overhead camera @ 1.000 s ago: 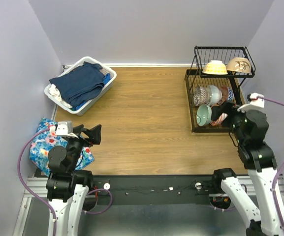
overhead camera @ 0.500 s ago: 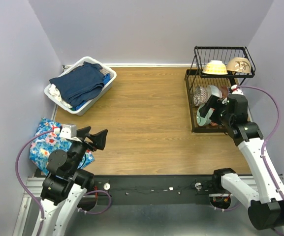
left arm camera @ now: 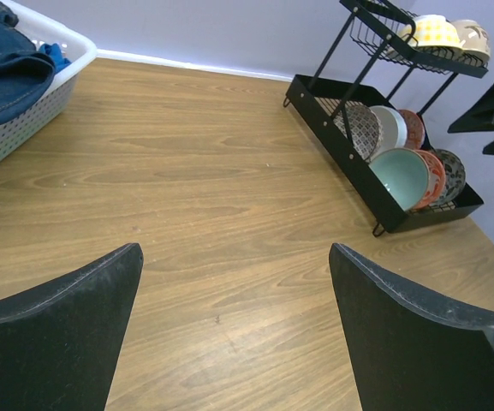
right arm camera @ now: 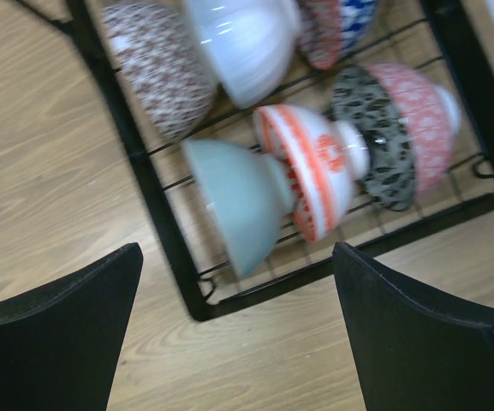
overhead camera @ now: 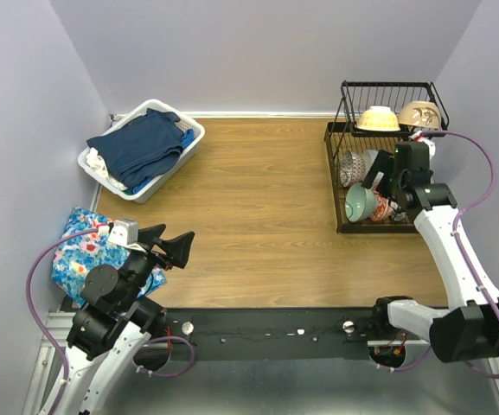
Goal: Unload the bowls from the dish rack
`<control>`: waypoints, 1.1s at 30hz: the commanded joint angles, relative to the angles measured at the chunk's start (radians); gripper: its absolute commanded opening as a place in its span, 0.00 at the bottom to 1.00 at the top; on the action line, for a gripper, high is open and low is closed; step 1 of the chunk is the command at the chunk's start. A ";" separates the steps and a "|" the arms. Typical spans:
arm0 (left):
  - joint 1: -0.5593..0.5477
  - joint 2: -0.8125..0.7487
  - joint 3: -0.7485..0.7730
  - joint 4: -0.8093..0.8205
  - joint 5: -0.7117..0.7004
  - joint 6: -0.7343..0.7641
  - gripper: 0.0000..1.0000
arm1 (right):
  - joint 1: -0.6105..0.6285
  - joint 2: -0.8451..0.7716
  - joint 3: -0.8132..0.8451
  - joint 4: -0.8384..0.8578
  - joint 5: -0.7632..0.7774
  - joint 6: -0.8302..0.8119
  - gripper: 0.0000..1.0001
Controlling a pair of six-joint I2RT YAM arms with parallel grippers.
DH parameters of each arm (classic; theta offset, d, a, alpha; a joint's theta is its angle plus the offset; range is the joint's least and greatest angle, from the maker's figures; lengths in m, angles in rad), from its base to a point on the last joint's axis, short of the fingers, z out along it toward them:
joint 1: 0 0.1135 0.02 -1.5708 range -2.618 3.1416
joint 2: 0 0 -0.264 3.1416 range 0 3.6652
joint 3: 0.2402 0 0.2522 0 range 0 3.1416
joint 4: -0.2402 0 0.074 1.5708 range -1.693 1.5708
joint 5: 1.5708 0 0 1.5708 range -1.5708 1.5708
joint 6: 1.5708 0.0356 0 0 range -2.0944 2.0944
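Note:
The black wire dish rack point(overhead camera: 339, 186) stands at the table's right. Its upper tier holds a cream-yellow bowl point(overhead camera: 377, 118) and a beige bowl point(overhead camera: 419, 114). The lower tier holds several bowls on edge, among them a mint green bowl point(right arm camera: 238, 201), a red-orange bowl point(right arm camera: 306, 175), a dark patterned bowl point(right arm camera: 383, 145) and a white bowl point(right arm camera: 247, 43). My right gripper point(overhead camera: 377, 183) is open and empty, above the lower tier's front row; in its wrist view point(right arm camera: 238, 342) the mint bowl lies just ahead between the fingers. My left gripper point(overhead camera: 173, 238) is open and empty at the front left, facing the rack point(left arm camera: 358, 163).
A white laundry basket point(overhead camera: 88, 162) with dark blue clothes sits at the back left. A blue floral cloth point(overhead camera: 80, 255) lies at the front left edge beside the left arm. Bare wooden tabletop point(overhead camera: 258, 190) lies between basket and rack.
My right arm has moved lower over the rack's lower tier. My left gripper has shifted slightly right.

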 commanded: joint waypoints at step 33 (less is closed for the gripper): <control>-0.004 0.075 0.002 -0.007 0.045 0.013 0.99 | -0.671 0.242 -0.105 0.212 -0.760 -0.473 1.00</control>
